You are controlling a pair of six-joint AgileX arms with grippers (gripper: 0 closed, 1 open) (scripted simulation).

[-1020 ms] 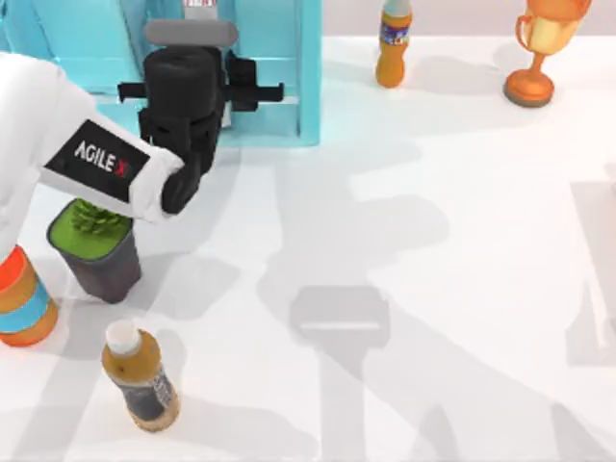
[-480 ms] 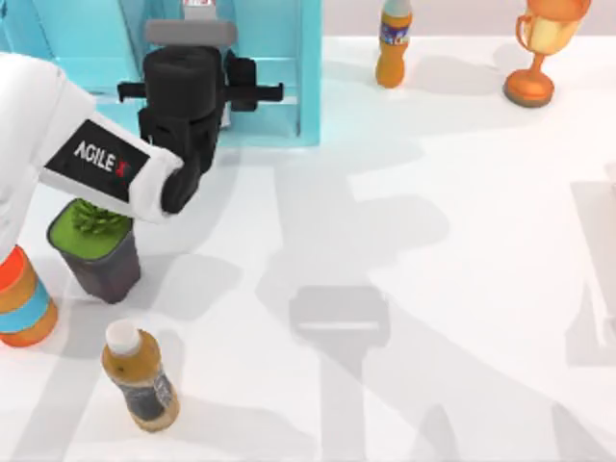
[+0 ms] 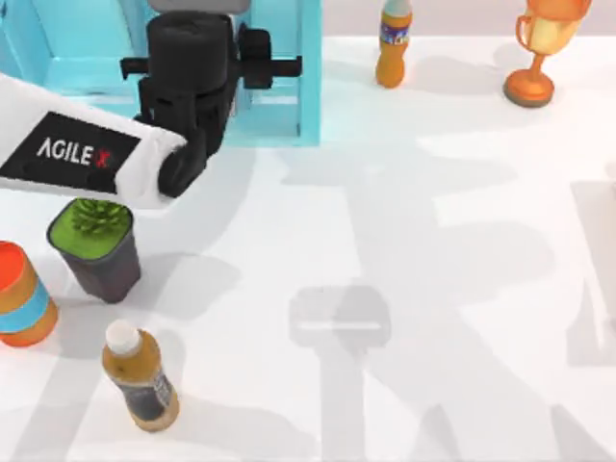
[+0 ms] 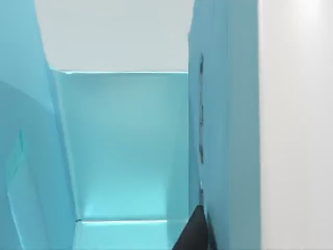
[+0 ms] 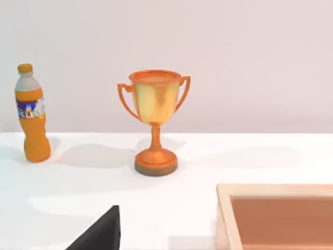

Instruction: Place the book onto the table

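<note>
The thick light teal-blue hardcover book is hard to tell from its surroundings: in the left wrist view a tall teal slab (image 4: 229, 130) standing upright inside the bright cyan shelf unit (image 3: 279, 96) is possibly it, though I cannot be sure. The left arm's black end effector (image 3: 192, 58) reaches into that shelf at the far left of the plain white table (image 3: 433, 241); whether it is apart or clamped cannot be told. Nearer on the left stand a dark pot with a green plant (image 3: 93, 245), an orange and blue striped can (image 3: 21, 298) and a brown tea bottle (image 3: 141, 377). Far right stand an orange soda bottle (image 3: 394, 43) and a golden trophy (image 3: 539, 48), which the right arm's end effector (image 5: 101, 234) faces, its state unclear.
</note>
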